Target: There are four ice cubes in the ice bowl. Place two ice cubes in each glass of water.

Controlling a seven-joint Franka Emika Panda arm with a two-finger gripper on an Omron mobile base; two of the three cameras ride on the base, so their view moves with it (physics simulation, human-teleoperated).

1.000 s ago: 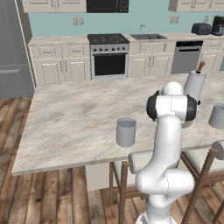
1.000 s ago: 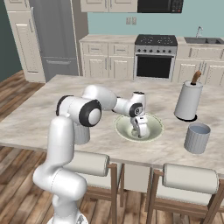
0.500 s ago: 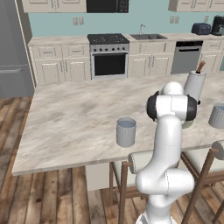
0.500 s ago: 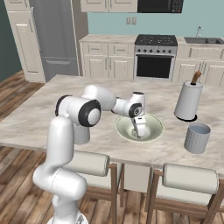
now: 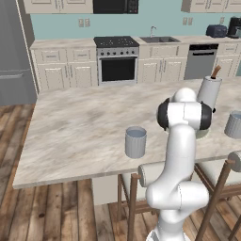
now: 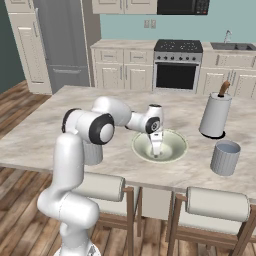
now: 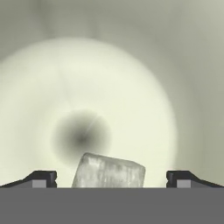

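**Hand view: tool spread wide over one cube in the bowl**

Hand view, bottom edge: the tool [image 7: 111,177] has its two dark tips far apart, one at lower left, one at lower right. Between them, low in the middle of the frame, lies one ice cube [image 7: 108,172], a pale grey-white lump that touches neither tip. Under and behind it spreads the pale green-white inside of the bowl [image 7: 131,87], with a dark round shadow just above the cube, left of centre.

Right base view, nearest first: two stools with padded backs stand along the bottom of the frame, and the arm rises at lower left. Over the tabletop [image 6: 45,135], the arm reaches right to the frame's centre, where the tool [image 6: 156,148] points down into the bowl [image 6: 176,151]; whether it touches the bowl floor I cannot tell. One glass [image 6: 225,157] stands right of the bowl, near the tabletop's front edge. A second glass [image 6: 93,152] shows at left, partly hidden behind the arm. Farther back, right of centre, stands a tall white holder [image 6: 215,115] with a brown handle sticking out of it.

Left base view: the arm fills the lower right and hides most of the bowl. One glass [image 5: 135,141] stands in the frame's centre near the front edge, the other [image 5: 234,124] at the right edge, the holder [image 5: 208,92] behind. Along the back wall at the top run cabinets, a stove [image 5: 116,61] and a sink.
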